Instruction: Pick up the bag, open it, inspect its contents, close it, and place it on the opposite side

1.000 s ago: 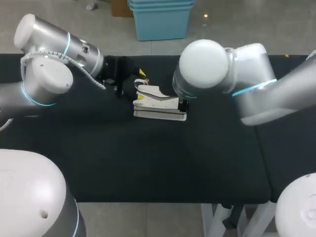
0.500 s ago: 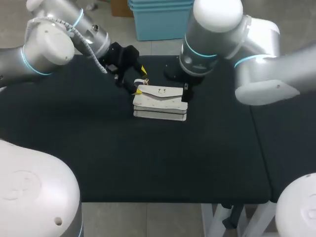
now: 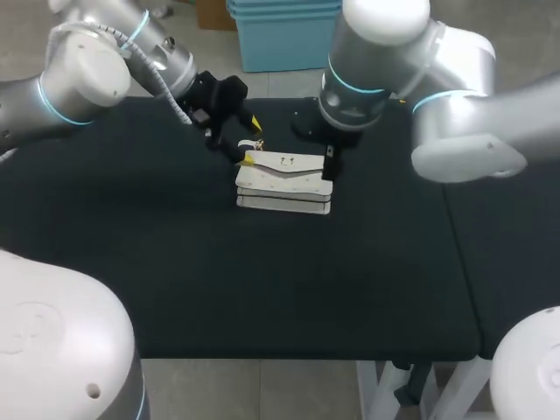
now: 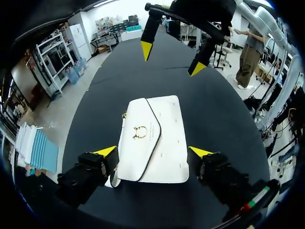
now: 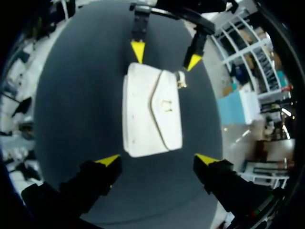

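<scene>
The flap of the white bag is down flat and over the last second our arms have risen off it, so we judge the closing done and the carry across still to do. The bag lies on the black table between our left gripper and right gripper, both spread wide and holding nothing

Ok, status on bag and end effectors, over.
Left end effector open at one end of bag. Right end effector open at opposite end. Bag flat on table, flap closed. Nothing blocking.
</scene>
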{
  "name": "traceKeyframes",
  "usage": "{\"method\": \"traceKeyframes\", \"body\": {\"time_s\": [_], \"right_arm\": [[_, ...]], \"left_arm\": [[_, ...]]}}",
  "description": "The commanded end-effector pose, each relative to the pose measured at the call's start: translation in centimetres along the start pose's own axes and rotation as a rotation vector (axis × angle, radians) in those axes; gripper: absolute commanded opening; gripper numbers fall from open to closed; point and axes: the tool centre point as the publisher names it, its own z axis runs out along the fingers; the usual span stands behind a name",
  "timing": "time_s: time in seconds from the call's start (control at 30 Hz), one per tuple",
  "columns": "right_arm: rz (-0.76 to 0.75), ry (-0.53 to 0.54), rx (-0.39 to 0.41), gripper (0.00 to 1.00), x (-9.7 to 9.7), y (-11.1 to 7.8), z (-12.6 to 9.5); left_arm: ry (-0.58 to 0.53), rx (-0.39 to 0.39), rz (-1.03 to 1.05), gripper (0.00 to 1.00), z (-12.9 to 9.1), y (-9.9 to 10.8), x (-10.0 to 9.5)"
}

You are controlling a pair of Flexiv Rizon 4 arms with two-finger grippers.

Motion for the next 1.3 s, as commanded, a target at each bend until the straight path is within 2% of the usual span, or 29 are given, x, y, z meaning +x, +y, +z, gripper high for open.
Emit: {"method": "traceKeyframes", "body": {"time_s": [0.03, 0.1, 0.27, 0.37, 0.5, 0.67, 0.73, 0.8, 0.83, 0.97, 1.17, 1.3], "right_arm": [[0.06, 0.067, 0.084, 1.0, -1.2, 1.2, 0.1], [0.12, 0.093, 0.13, 1.0, -1.4, 1.3, 0.0], [0.321, 0.322, 0.213, 1.0, -3.0, 1.2, -0.8], [0.48, 0.429, 0.252, 1.0, -3.7, 0.8, -1.2], [0.717, 0.523, 0.284, 1.0, -4.1, 0.1, -1.6], [0.994, 0.595, 0.266, 1.0, -4.1, -1.3, -1.4], [1.089, 0.635, 0.232, 1.0, -3.9, -2.0, -1.1], [1.172, 0.621, 0.209, 1.0, -3.7, -2.5, -0.9], [1.201, 0.654, 0.177, 1.0, -3.4, -2.7, -0.8], [1.342, 0.661, 0.092, 1.0, -2.5, -3.3, -0.5], [1.487, 0.675, -0.029, 1.0, -0.9, -3.4, 0.3], [1.604, 0.657, -0.054, 1.0, -0.1, -3.4, 0.9]], "left_arm": [[-0.042, -0.035, -0.138, 1.0, -0.8, -0.1, 0.4], [-0.064, -0.07, -0.21, 1.0, -1.0, -0.4, 0.6], [-0.096, -0.21, -0.563, 1.0, -1.3, -1.5, 0.9], [-0.087, -0.221, -0.854, 1.0, -1.6, -1.5, 0.4], [-0.037, -0.13, -1.125, 1.0, -2.7, -0.6, 0.2], [-0.021, 0.029, -1.349, 1.0, -3.2, 0.6, 0.9], [-0.017, 0.089, -1.414, 1.0, -3.1, 0.8, 1.3], [-0.016, 0.148, -1.469, 1.0, -3.0, 1.1, 1.5], [-0.016, 0.186, -1.49, 1.0, -2.9, 1.2, 1.7], [-0.041, 0.31, -1.599, 1.0, -2.7, 1.4, 2.4], [-0.071, 0.38, -1.703, 1.0, -2.2, 1.8, 3.0], [-0.096, 0.388, -1.721, 1.0, -2.5, 1.9, 3.3]]}}
